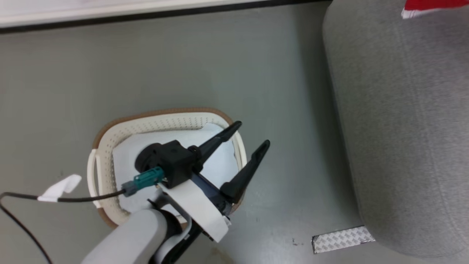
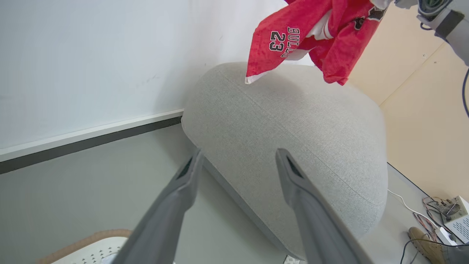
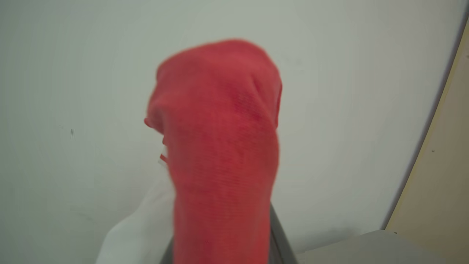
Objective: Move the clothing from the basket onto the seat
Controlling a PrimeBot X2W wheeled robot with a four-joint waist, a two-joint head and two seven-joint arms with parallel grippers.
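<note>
The clothing, bright red with white panels and a dark "23", hangs bunched in the air over the seat, a large grey sofa. It hangs from my right arm at the top right. In the right wrist view the clothing drapes over my right fingers, leaving a dark finger edge showing; that gripper is shut on it. A red corner of the clothing shows above the seat. My left gripper stands open and holds nothing, above the basket.
A pale blue-white pad lies in the basket. A patterned tape patch lies on the floor by the sofa. A cable with a white tag runs left of the basket. A shoe, wires and an electronics box sit beyond the sofa.
</note>
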